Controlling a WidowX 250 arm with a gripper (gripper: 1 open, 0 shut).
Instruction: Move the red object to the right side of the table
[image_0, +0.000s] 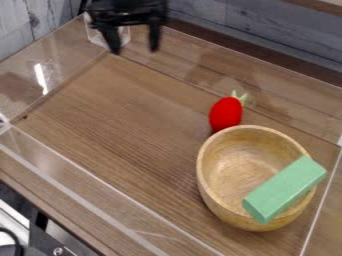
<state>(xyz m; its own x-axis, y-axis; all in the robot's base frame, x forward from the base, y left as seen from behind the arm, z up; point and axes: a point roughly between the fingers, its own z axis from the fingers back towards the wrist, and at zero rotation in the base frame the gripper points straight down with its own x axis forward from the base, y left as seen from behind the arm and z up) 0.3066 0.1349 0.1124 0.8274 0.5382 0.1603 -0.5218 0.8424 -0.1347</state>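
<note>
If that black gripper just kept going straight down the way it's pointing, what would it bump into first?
Probably the bare tabletop: no object shows under the gripper, though depth is hard to judge from this one view.

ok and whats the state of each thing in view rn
gripper: open, blurred, up over the far left part of the table
red strawberry toy: lying on the table, not held, just beyond the bowl
wooden bowl: upright, with the green block in it
green block: tilted, leaning in the bowl, sticking out over its rim
table: bare brown wood grain showing, low clear walls along its edges
</note>
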